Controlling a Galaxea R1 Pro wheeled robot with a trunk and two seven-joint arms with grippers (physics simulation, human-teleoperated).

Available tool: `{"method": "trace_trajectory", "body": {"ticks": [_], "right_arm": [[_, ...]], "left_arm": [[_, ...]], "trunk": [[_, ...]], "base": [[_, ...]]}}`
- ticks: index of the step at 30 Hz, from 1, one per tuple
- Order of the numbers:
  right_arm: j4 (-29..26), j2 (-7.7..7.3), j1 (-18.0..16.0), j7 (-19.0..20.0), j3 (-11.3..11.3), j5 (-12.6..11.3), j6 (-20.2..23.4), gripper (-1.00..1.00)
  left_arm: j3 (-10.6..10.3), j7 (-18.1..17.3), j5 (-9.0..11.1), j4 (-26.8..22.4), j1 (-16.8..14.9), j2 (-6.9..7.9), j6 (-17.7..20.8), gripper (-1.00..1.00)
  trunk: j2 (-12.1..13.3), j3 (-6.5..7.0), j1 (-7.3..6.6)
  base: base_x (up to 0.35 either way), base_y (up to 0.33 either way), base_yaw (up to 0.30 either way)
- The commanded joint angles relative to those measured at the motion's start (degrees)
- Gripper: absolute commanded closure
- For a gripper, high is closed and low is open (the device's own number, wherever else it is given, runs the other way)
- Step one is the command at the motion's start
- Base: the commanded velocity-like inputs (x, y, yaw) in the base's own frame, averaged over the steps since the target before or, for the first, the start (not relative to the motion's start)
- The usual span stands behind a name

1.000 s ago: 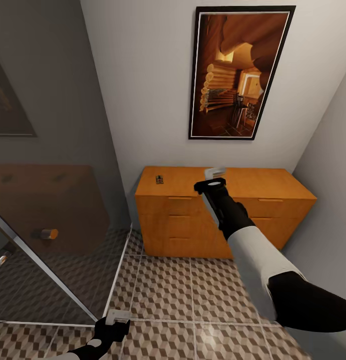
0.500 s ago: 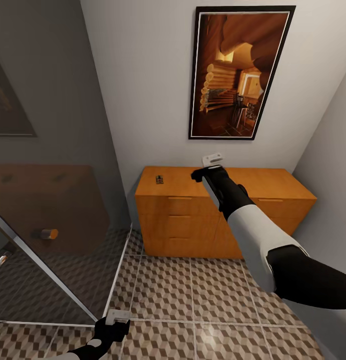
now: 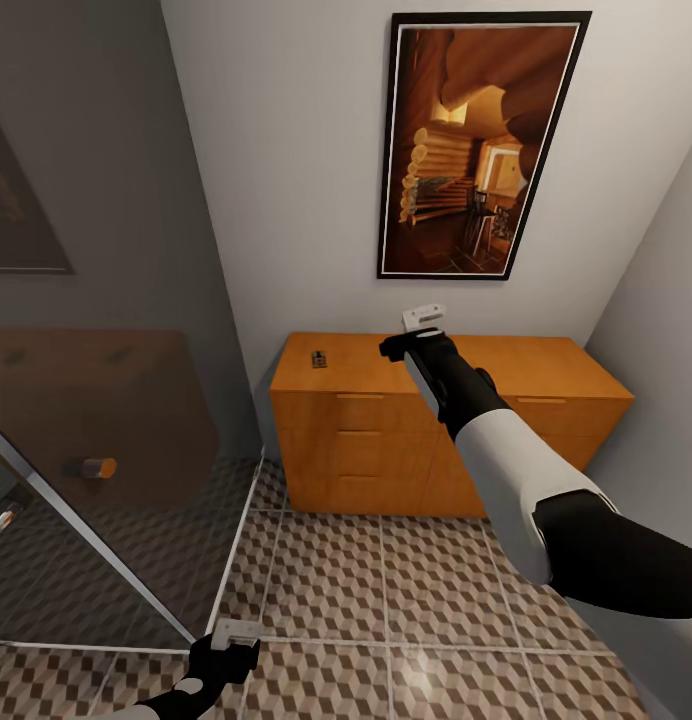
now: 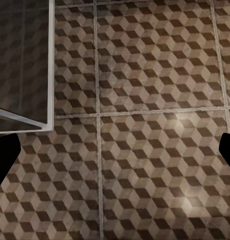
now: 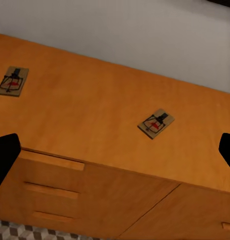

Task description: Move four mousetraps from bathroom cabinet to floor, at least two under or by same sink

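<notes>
In the head view the cabinet point(image 3: 436, 400) sits in the middle of the frame against the white wall, below a framed picture point(image 3: 481, 145), and one mousetrap point(image 3: 319, 359) lies on the left part of its top; the right gripper point(image 3: 423, 318) reaches out over the top near the centre of the frame, while the left gripper point(image 3: 234, 633) hangs low at the bottom left over the bathroom floor point(image 3: 386, 590), beside a glass screen point(image 3: 96, 480). The left wrist view looks down on cube-patterned tiles point(image 4: 144, 125), with the dark fingertips point(image 4: 5, 160) at either edge, wide apart and empty. The right wrist view shows the cabinet top with a mousetrap at upper left point(image 5: 12, 81) and a second mousetrap point(image 5: 155, 123) near the middle; its fingertips point(image 5: 4, 155) are also spread, gripping nothing. Judging from this, two traps at least wait on the cabinet, none lies on the tiles in view, and no sink appears, so the carrying mostly remains
</notes>
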Motion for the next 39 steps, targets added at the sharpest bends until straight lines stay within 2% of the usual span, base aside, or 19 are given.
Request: {"method": "trace_trajectory", "body": {"ticks": [1,13,24,30,32,33,35,39], "right_arm": [[-0.08,0.0,-0.05,-0.08,0.1,0.61,0.38,-1.0],[-0.22,0.0,-0.04,-3.43,-0.26,0.63,-1.0,-1.0],[-0.19,0.0,-0.04,-3.81,-0.28,0.51,-1.55,-1.0],[0.3,0.0,-0.04,-3.75,-0.29,0.52,-1.78,-1.0],[0.54,0.0,-0.03,-3.78,-0.28,0.55,-2.78,-1.0],[1.51,0.0,0.01,-3.83,-0.32,0.57,-5.38,-1.0],[2.84,0.0,0.03,-3.87,-0.34,0.58,-7.38,-1.0],[4.83,0.0,0.04,-3.85,-0.36,0.58,-9.26,-1.0]], "left_arm": [[-0.5,0.07,0.49,0.26,-0.11,-0.05,-0.42,-1.0],[-0.5,0.07,0.49,0.26,-0.11,-0.05,-0.42,-1.0],[-0.5,0.07,0.49,0.26,-0.11,-0.05,-0.42,-1.0],[-0.5,0.07,0.49,0.26,-0.11,-0.05,-0.4,-1.0],[-0.5,0.07,0.49,0.26,-0.11,-0.05,-0.41,-1.0],[-0.5,0.07,0.49,0.26,-0.11,-0.05,-0.42,-1.0],[-0.5,0.07,0.49,0.26,-0.11,-0.07,-0.4,-1.0],[-0.5,0.07,0.49,0.26,-0.11,-0.05,-0.36,-1.0]], "trunk": [[-0.12,-0.12,0.03],[-0.12,-0.12,0.03],[-0.12,-0.33,0.03],[-0.12,-0.38,0.03],[-0.12,-0.38,0.03],[-0.12,-0.38,0.03],[-0.12,-0.38,0.03],[-0.12,-0.38,0.03]], "base": [[0.0,0.0,0.042],[0.0,0.0,0.183],[0.0,0.0,0.261],[0.0,0.0,0.104],[0.029,-0.025,0.024],[0.129,-0.131,0.009],[0.161,-0.174,0.006],[0.199,-0.226,0.002]]}}
